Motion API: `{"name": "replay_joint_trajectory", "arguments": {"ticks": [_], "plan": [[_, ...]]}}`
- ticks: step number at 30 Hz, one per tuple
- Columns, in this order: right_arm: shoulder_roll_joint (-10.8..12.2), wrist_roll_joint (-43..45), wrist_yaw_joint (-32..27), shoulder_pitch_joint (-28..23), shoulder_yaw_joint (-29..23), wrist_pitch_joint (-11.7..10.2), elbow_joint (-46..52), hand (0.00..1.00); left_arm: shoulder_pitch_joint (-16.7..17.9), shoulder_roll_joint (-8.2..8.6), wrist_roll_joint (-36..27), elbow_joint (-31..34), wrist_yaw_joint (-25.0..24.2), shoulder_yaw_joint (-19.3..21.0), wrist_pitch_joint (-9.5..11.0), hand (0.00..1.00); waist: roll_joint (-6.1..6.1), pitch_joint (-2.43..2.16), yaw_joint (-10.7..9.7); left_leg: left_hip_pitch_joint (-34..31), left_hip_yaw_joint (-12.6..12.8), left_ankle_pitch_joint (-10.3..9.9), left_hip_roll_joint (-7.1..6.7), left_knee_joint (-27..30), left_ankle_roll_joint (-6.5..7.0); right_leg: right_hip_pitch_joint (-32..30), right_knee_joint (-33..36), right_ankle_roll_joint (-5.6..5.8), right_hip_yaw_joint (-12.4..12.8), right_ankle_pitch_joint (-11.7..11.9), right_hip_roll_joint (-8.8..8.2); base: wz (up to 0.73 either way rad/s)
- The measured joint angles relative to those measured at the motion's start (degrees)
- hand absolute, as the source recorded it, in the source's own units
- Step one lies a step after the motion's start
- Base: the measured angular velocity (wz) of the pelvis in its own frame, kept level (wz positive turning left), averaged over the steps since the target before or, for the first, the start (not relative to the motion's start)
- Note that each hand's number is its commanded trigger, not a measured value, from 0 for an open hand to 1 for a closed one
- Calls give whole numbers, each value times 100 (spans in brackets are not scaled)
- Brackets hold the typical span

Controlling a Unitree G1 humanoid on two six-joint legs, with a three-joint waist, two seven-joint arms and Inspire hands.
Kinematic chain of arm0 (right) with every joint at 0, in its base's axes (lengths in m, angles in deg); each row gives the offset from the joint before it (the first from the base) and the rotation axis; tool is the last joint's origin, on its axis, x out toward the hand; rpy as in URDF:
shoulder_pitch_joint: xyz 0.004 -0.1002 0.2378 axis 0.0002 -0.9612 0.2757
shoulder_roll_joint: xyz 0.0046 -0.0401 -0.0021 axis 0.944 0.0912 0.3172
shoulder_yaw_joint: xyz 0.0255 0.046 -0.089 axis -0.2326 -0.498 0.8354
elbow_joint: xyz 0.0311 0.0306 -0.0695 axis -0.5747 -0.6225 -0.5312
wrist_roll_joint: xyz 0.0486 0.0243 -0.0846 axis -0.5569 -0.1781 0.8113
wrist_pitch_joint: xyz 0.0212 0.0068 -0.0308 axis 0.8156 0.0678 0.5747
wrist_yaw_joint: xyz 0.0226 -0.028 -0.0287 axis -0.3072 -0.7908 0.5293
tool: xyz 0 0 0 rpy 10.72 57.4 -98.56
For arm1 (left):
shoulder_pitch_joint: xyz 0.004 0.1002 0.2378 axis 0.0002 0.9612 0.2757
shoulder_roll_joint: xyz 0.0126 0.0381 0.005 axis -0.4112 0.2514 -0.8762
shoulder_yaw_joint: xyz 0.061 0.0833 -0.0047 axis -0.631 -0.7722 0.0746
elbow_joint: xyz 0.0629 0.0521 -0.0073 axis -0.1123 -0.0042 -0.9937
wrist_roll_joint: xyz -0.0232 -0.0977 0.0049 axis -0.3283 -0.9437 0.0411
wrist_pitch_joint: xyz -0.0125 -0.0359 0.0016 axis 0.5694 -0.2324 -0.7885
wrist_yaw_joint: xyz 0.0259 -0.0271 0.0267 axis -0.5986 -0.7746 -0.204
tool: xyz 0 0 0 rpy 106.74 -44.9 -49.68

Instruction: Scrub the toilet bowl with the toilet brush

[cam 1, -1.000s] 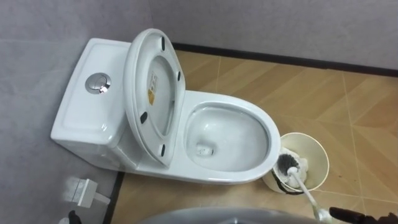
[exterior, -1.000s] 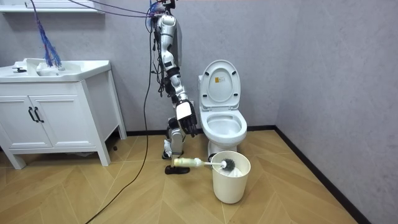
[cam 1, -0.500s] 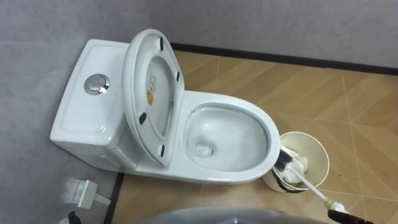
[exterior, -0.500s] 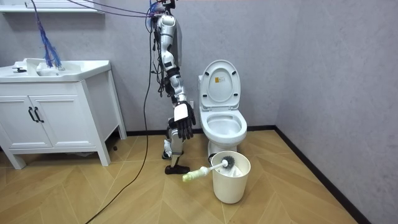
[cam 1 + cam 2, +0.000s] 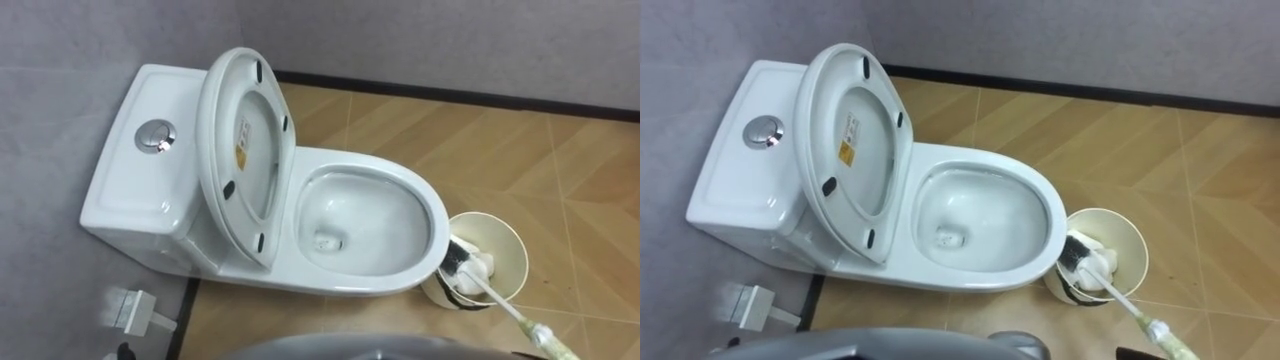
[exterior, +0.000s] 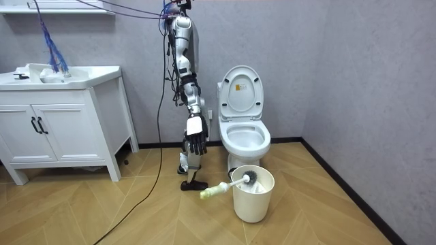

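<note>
Looking down, we saw the brush [image 5: 500,302] at the lower right of the frame, its bristle head sunk in the bin [image 5: 508,245] and its handle slanting out over the rim toward the bottom corner, propped there, we judged, so the wet head drained inside. Nothing held it. In the room view our right hand [image 6: 196,141] hung at our side, left of centre, fingers straight, pointing down and slightly apart, well clear of the brush. The toilet [image 5: 360,282] sat mid-frame, its lid [image 5: 245,140] raised against the tank [image 5: 140,170] at upper left, leaving it open for scrubbing.
</note>
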Motion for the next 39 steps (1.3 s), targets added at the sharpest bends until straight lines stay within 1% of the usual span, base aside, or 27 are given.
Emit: {"name": "replay_joint_trajectory", "arguments": {"ticks": [1, 3, 6, 10, 14, 17, 20, 22, 23, 27, 32, 39], "plan": [[-2, 130, 82, -32, 49, 21, -78, 0, 4, -1, 1, -2, -6, -2, -35, 0, 18, 11, -5, -3, 6, 0, 3, 1, 0, 0, -3, 0, 0, 0, 0, 0], [1, 357, 253, -47, 132, 59, -246, 0, 11, 0, 4, -2, -55, 0, -90, 0, 7, 4, 10, -5, 7, 0, -7, 0, 0, 8, -2, 0, 0, 0, 1, 0], [29, 742, 556, -69, 235, 230, -519, 0, 42, 2, 21, -7, -121, 1, -194, 0, 15, 5, 19, -9, -6, 0, -7, 0, 0, 25, 0, 0, 20, 0, 3, 0], [58, 954, 840, -75, 242, 400, -728, 0, 40, 17, 40, -8, -122, 2, -288, 0, 28, 7, 21, 2, -19, 0, -4, -5, 0, 55, 2, 0, 9, 0, 1, 1], [127, 1434, 1048, -102, 242, 680, -870, 0, 37, 143, 170, 13, -124, 24, -460, 0, 45, 3, 8, 11, -71, -1, 4, -2, 1, 91, -16, 6, -27, -5, -14, 6], [164, 1627, 1164, -103, 242, 782, -965, 0, 35, 212, 174, 12, -135, 23, -529, 0, 43, 1, 7, 11, -96, 0, 1, 6, 1, 101, -14, 6, -48, -5, -17, 4], [171, 1702, 1233, -102, 242, 909, -976, 0, 32, 224, 175, 12, -200, 23, -590, 0, 42, -3, 8, 10, -117, 0, 1, 8, 1, 107, -15, 5, -76, -6, -19, 2], [171, 1715, 1290, -98, 243, 946, -977, 0, 33, 226, 176, 1, -233, 23, -614, 0, 41, -4, 11, 17, -124, 0, -1, 8, 1, 122, -23, 5, -83, -6, -18, 2], [171, 1737, 1338, -92, 288, 964, -996, 0, 34, 235, 193, -8, -238, 22, -625, 0, 32, -4, 17, 23, -141, 0, -18, 8, 1, 153, -44, 5, -94, -6, -18, 8], [175, 2027, 1580, 2, 515, 1092, -1018, 0, 24, 263, 274, -26, -254, -11, -654, 0, 15, -4, 65, 57, -163, 0, -12, -4, 1, 201, -83, 6, -110, -6, -15, 3], [177, 2175, 1762, 115, 702, 1100, -1037, 0, -15, 278, 274, -27, -275, -14, -698, 0, 0, -2, 140, 50, -179, 0, -17, -6, 1, 203, -86, 7, -152, -7, -21, 2], [181, 2594, 1924, 175, 810, 1172, -1034, 0, -158, 291, 396, -28, -406, -119, -780, 0, -30, -3, 143, 14, -269, 1, -21, 7, 1, 212, -97, 16, -216, -20, -34, 6]]}}
